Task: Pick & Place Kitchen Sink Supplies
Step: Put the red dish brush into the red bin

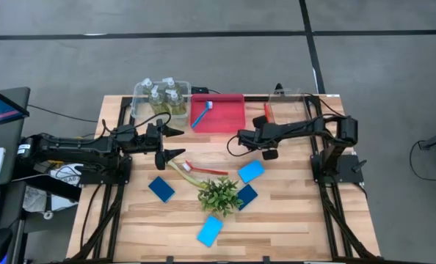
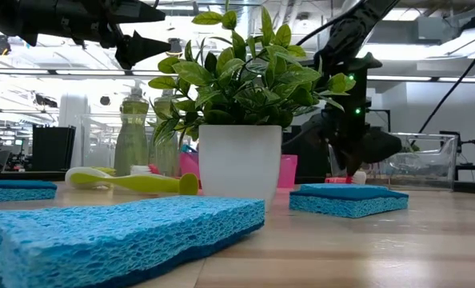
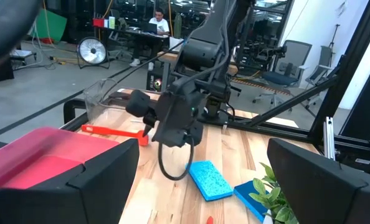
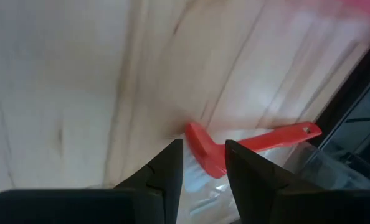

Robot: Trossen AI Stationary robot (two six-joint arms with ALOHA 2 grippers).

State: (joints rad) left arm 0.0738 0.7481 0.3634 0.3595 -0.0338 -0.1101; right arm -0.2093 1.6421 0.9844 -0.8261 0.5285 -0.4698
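My right gripper (image 1: 266, 125) (image 4: 203, 163) slants down at the near left corner of the right-hand clear bin (image 1: 288, 108), shut on a red brush (image 1: 268, 111) (image 3: 110, 131). My left gripper (image 1: 175, 143) (image 3: 200, 180) hovers open and level over the table's left middle, holding nothing. Another red brush (image 1: 207, 170) and a yellow brush (image 1: 178, 170) lie flat on the table. Several blue sponges (image 1: 251, 171) (image 1: 161, 188) lie around the plant (image 1: 219, 194). Bottles (image 1: 159, 97) stand in the far left clear bin. A blue brush (image 1: 202, 115) lies in the red bin (image 1: 229, 117). My right gripper has the red brush's head end (image 4: 200, 146), with its white bristles, pinched between the two fingers. The fingers come from above, slanting down toward the left. The handle (image 4: 278, 135) runs on toward the far edge beside the clear bin. Whether the brush rests on anything I cannot tell.
The potted plant stands in the middle near part of the table, with sponges close on three sides. Dark frame rails (image 1: 317, 147) run along both sides of the table. Bare wood (image 1: 291, 213) shows at the near right.
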